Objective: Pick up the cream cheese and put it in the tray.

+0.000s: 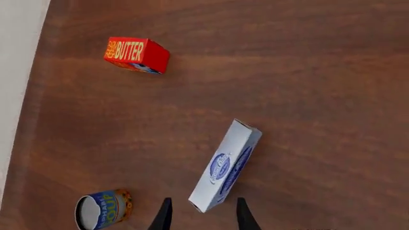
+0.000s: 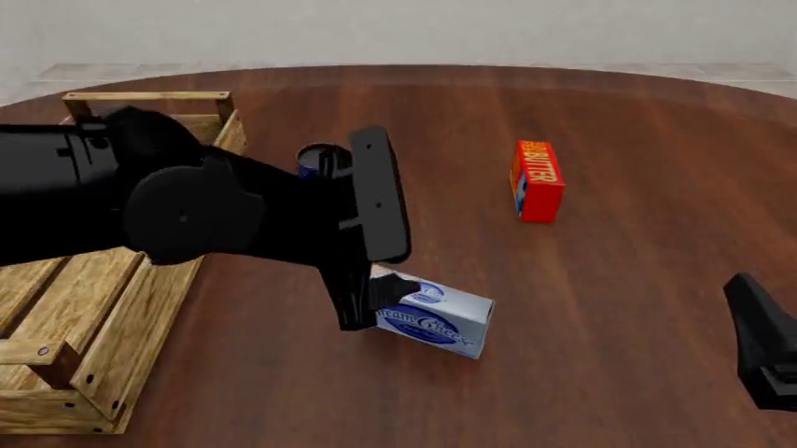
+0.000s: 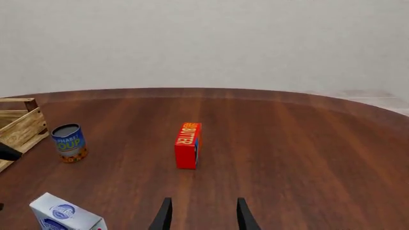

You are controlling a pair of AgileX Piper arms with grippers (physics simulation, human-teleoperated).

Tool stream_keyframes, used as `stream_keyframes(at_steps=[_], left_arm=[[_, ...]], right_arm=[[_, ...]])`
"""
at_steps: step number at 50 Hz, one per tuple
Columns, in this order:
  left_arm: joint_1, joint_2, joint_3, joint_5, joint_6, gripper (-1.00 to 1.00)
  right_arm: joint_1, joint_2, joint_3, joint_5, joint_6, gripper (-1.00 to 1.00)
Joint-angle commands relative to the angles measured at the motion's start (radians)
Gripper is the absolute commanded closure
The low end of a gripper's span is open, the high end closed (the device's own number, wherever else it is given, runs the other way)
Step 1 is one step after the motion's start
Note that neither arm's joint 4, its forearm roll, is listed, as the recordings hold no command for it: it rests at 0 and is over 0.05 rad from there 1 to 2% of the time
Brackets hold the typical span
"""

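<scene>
The cream cheese (image 1: 227,165) is a pale blue-white box with a dark blue oval label, lying on the wooden table (image 1: 307,96). My left gripper (image 1: 204,200) is open, its two dark fingers flanking the box's near end. The front view shows the cream cheese (image 2: 436,318) at centre, with the left gripper (image 2: 358,303) low at its left end. The tray (image 2: 118,308), a light-wood slatted crate, stands at the left, partly behind the left arm. My right gripper (image 3: 204,200) is open and holds nothing, low at the front right (image 2: 762,345), far from the box.
A red butter box (image 2: 537,180) stands upright right of centre. A blue-yellow soup can (image 3: 69,143) stands between the tray (image 3: 19,127) and the butter (image 3: 187,145), mostly hidden behind the left arm in the front view.
</scene>
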Motion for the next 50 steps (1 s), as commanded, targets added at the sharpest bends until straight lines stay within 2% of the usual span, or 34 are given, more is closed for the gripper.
stream_keyframes(at_steps=[1,25,29,37,50], left_arm=[[-0.010,0.019,0.028,-0.041,0.021,-1.00],[0.001,0.101,0.087,-0.135,0.029,-1.00],[0.019,0.118,0.066,-0.122,0.002,-1.00],[0.028,0.136,0.067,-0.142,0.028,-1.00],[0.063,0.196,0.043,-0.165,0.027,-1.00]], right_arm=[[0.001,0.002,0.000,-0.001,0.000,-1.00],[0.003,-0.004,-0.002,0.007,0.001,-1.00],[0.004,-0.003,-0.001,0.006,0.001,-1.00],[0.006,-0.002,-0.001,0.005,0.001,-1.00],[0.009,0.007,0.001,-0.003,0.003,-1.00]])
